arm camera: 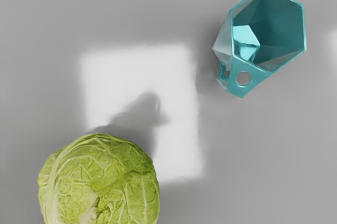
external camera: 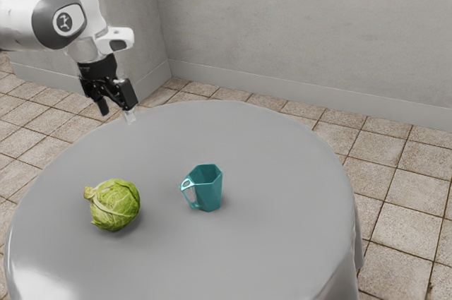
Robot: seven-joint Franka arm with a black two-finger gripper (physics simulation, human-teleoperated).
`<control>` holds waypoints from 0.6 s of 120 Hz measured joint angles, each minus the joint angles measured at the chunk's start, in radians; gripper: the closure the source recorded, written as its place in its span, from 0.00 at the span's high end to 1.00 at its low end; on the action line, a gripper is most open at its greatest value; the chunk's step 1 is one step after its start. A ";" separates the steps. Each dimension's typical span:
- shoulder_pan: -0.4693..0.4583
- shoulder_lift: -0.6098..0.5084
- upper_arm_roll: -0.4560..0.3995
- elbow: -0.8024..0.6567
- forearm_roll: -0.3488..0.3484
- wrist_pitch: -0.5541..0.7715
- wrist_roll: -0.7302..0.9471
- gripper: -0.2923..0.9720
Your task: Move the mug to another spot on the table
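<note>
One mug, one cabbage

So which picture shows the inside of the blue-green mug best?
The wrist view: it looks down into the mug, showing its empty inside and handle hole. The exterior view shows the mug upright from the side, little of the inside.

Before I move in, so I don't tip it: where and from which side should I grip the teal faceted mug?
Probably come from above: the teal faceted mug stands upright, mouth open. Pinch its rim wall on the side away from the small handle, which faces the green cabbage.
</note>
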 joint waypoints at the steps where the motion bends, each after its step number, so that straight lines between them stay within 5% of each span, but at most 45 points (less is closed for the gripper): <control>1: 0.006 0.002 -0.009 -0.003 0.000 0.009 0.005 0.75; 33: 0.022 0.117 -0.105 -0.091 -0.001 0.200 0.163 0.74; 72: -0.055 0.157 -0.123 -0.244 -0.062 0.463 0.424 0.74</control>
